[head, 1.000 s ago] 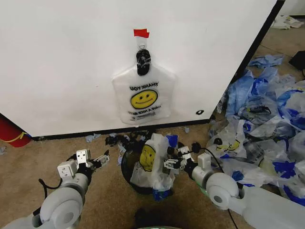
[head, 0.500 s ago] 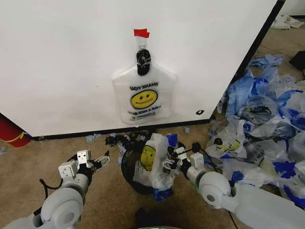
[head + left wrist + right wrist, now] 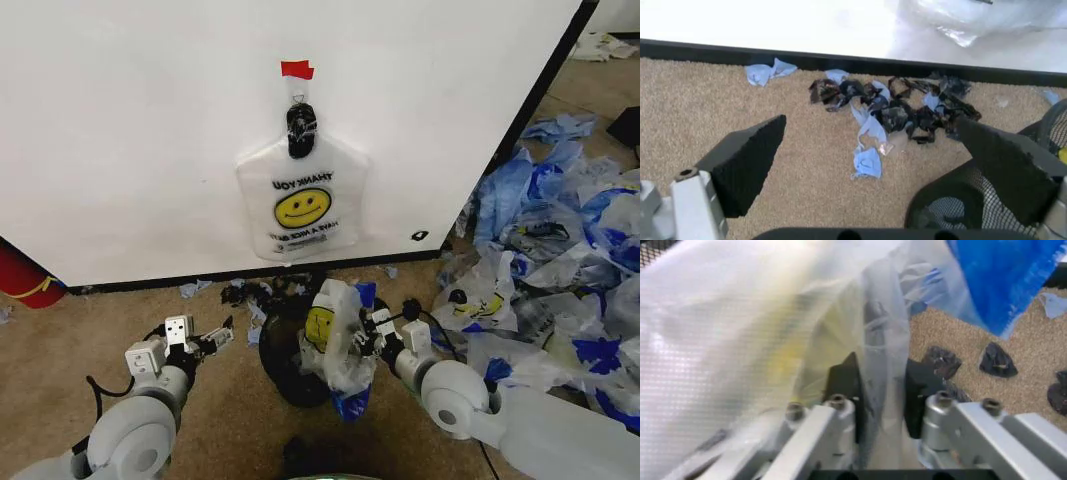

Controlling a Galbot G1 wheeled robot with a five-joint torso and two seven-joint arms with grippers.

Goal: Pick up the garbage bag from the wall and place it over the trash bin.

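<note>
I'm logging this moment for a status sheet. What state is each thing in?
garbage bag: pinched in the right gripper, bunched at the bin's rim, not spread over it
trash bin: on the carpet, tilted, mouth mostly uncovered
right gripper: jaws shut on the bag's plastic
left gripper: jaws open, empty, beside the bin
bag on the wall: hanging flat from its hook

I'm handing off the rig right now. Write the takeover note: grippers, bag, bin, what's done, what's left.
Right gripper: shut on the garbage bag, held bunched above the trash bin.
Left gripper: open, empty, low over the carpet left of the bin.
Done: one bag is off the wall and at the bin. Another smiley bag hangs on the wall hook.
Left: open the bag and fit it over the bin's rim.
</note>
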